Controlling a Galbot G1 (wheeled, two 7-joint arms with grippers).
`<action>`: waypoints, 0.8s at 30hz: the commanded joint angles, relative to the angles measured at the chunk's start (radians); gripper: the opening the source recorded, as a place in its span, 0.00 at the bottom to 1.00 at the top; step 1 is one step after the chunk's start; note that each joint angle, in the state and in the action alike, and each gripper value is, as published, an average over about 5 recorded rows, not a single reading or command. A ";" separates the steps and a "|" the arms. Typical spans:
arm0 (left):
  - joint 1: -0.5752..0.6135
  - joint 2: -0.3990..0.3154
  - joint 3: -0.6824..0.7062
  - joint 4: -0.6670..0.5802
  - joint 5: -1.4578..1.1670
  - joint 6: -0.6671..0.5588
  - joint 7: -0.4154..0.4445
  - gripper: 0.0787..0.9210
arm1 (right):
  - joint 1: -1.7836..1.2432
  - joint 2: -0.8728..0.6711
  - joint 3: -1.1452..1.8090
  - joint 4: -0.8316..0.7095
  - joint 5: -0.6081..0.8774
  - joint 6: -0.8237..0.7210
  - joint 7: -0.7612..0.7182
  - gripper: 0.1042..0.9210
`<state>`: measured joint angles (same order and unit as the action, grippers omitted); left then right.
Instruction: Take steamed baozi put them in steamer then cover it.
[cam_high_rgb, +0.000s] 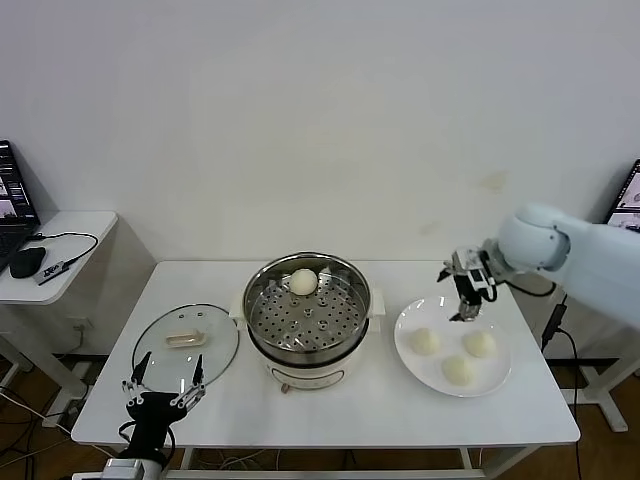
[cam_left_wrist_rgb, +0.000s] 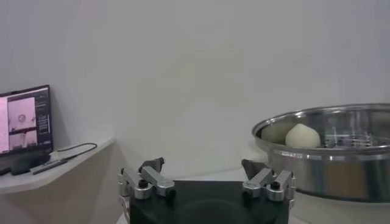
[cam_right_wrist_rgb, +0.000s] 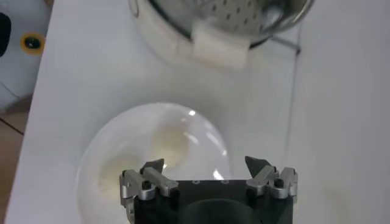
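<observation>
With one baozi (cam_high_rgb: 303, 281) in the steamer (cam_high_rgb: 307, 310), the right gripper (cam_high_rgb: 468, 312), fingers apart and empty, hovers over the plate (cam_high_rgb: 405, 345); next comes a descent onto a bun. Left gripper (cam_high_rgb: 163, 385) idles near, fingers spread.

White rounded right arm (cam_high_rgb: 560, 250); black claws (cam_right_wrist_rgb: 206, 165) with silver screwed finger links.

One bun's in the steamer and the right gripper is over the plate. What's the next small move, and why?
Probably lower the open right gripper onto the nearest baozi and close. Three buns sit on the plate, only one lies in the steamer, and the gripper holds nothing. The left gripper waits open near the cover.
</observation>
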<state>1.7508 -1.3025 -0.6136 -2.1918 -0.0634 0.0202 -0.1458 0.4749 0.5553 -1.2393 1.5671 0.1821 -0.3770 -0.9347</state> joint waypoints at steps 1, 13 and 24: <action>0.001 -0.001 0.001 0.001 0.009 0.003 0.002 0.88 | -0.244 -0.023 0.143 -0.057 -0.075 -0.049 0.013 0.88; -0.002 0.006 -0.008 0.019 0.011 0.004 0.003 0.88 | -0.407 0.151 0.267 -0.227 -0.115 -0.024 0.029 0.88; -0.007 0.005 -0.013 0.030 0.010 0.004 0.004 0.88 | -0.418 0.247 0.267 -0.313 -0.143 -0.027 0.017 0.87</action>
<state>1.7429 -1.2983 -0.6271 -2.1619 -0.0541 0.0237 -0.1423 0.1095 0.7337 -1.0054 1.3249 0.0640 -0.4011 -0.9161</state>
